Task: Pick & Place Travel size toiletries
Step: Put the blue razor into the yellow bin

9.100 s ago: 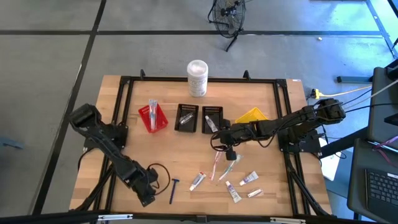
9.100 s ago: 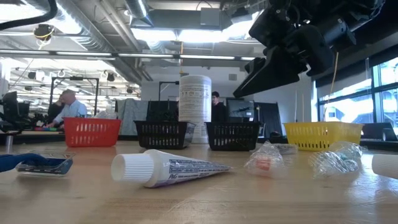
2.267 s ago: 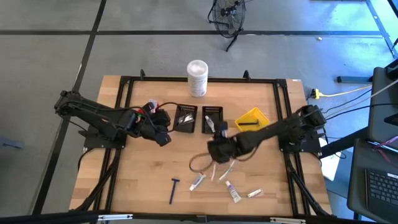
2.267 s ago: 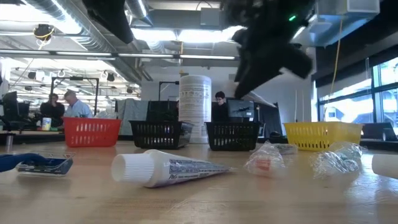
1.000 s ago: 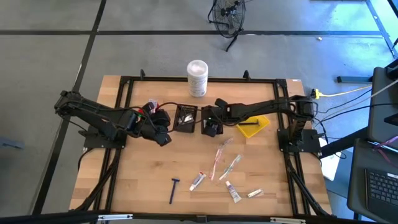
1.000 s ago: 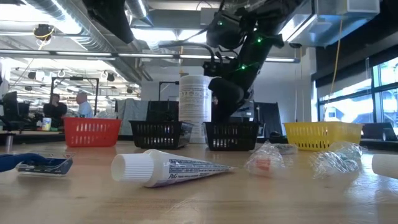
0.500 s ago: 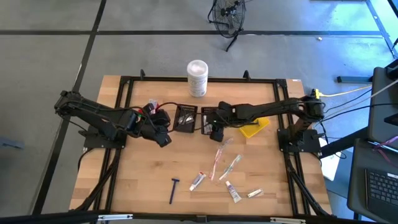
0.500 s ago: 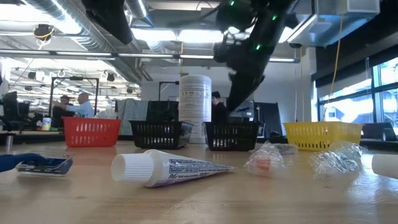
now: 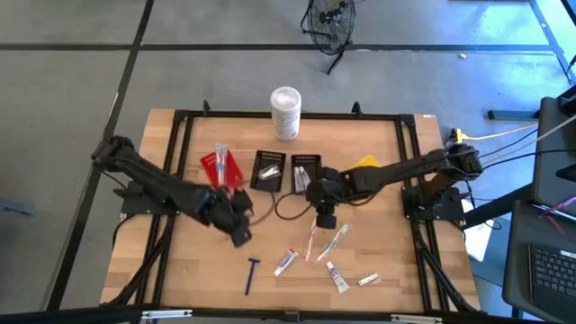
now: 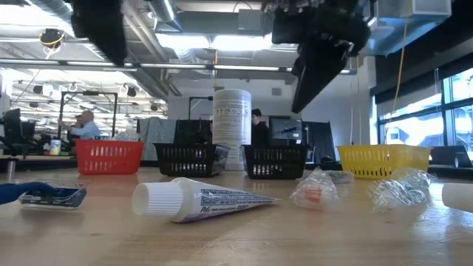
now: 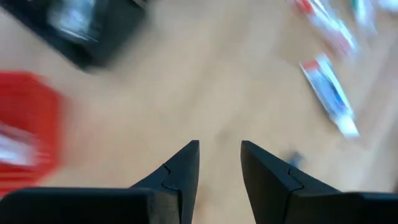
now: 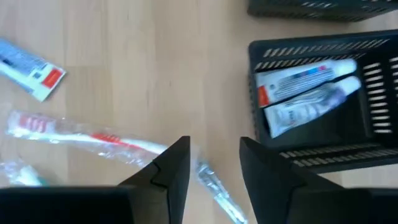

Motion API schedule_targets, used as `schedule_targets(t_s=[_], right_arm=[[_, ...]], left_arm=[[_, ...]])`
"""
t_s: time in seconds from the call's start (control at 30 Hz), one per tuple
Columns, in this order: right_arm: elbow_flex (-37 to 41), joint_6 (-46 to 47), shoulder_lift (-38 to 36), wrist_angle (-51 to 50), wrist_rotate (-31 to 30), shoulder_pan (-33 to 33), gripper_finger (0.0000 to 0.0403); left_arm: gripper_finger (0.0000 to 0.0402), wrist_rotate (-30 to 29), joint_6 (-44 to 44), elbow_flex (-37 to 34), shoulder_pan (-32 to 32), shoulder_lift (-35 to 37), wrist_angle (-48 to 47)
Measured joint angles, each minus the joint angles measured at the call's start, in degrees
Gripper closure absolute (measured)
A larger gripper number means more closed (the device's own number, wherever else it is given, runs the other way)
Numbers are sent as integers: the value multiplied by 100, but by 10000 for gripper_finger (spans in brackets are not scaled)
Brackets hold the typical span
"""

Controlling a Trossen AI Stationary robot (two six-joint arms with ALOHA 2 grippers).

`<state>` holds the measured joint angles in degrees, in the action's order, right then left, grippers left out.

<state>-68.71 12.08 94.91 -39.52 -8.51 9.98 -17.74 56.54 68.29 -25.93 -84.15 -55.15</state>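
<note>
The travel size toiletries lie on the near half of the table: a dark blue razor (image 9: 252,274), a white tube (image 9: 286,262), two wrapped toothbrushes (image 9: 314,238) (image 9: 333,241), another tube (image 9: 337,277) and a sachet (image 9: 367,280). Two more tubes (image 12: 308,93) lie inside the right black bin (image 9: 306,171). My right gripper (image 9: 324,216) (image 12: 214,158) is open, just above the far ends of the toothbrushes (image 12: 93,140) and near that bin. My left gripper (image 9: 238,227) (image 11: 219,163) is open over bare wood, between the red bin (image 9: 220,168) and the razor.
Along the far side stand the red bin, two black bins (image 9: 270,171), a yellow bin (image 9: 364,166) and a tall white canister (image 9: 285,112). A loose black cable (image 9: 286,209) loops beside my right gripper. Bare wood lies at the table's left and near-right. People sit in the room behind (image 10: 85,125).
My right gripper has drawn back from over the right black bin toward the near edge and now hangs over the toothbrushes. My left gripper has left the red bin's side and swung toward the near edge and a little right, fast enough to blur its wrist view.
</note>
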Motion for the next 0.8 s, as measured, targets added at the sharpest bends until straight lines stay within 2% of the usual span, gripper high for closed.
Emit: schedule_targets(t_s=[0.1,0.27,0.57,0.8], right_arm=[[0,104,0,-56,-3,167,254],[0,102,0,-36,-2,467,247],[0,250,0,8,-655,738,245],[0,-104,0,39,-756,699,257]], left_arm=[[288,294,271,-2,-208,-383,187],[286,783,1452,-2,-292,-907,178],[268,2145,1802,-4,-502,-1590,1198],[246,2100,2748,-4,-729,-1673,1723]])
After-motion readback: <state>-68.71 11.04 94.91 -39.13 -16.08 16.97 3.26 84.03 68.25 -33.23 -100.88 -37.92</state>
